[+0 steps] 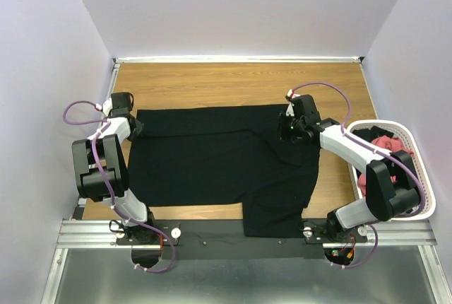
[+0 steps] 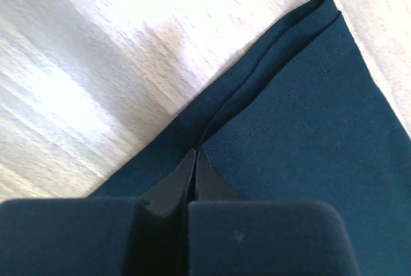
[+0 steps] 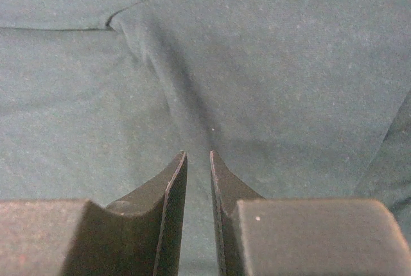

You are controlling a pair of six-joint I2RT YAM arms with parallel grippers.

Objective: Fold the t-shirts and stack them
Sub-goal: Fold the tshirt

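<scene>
A large black t-shirt (image 1: 212,162) lies spread flat on the wooden table, with one part hanging over the near edge. My left gripper (image 1: 135,127) is at its far left corner. In the left wrist view its jaws (image 2: 195,154) are pressed together on the folded hem of the shirt (image 2: 302,115). My right gripper (image 1: 289,129) is over the shirt's far right part, in from the corner. In the right wrist view its jaws (image 3: 198,155) stand a narrow gap apart, with a ridge of the black cloth (image 3: 160,77) running in between them. Salmon-red t-shirts (image 1: 381,145) lie crumpled in the basket.
A white mesh basket (image 1: 424,177) stands at the table's right edge, close to the right arm. Bare wooden tabletop (image 1: 212,85) shows behind the shirt, up to the white back wall. A metal rail (image 1: 226,232) carries both arm bases at the near edge.
</scene>
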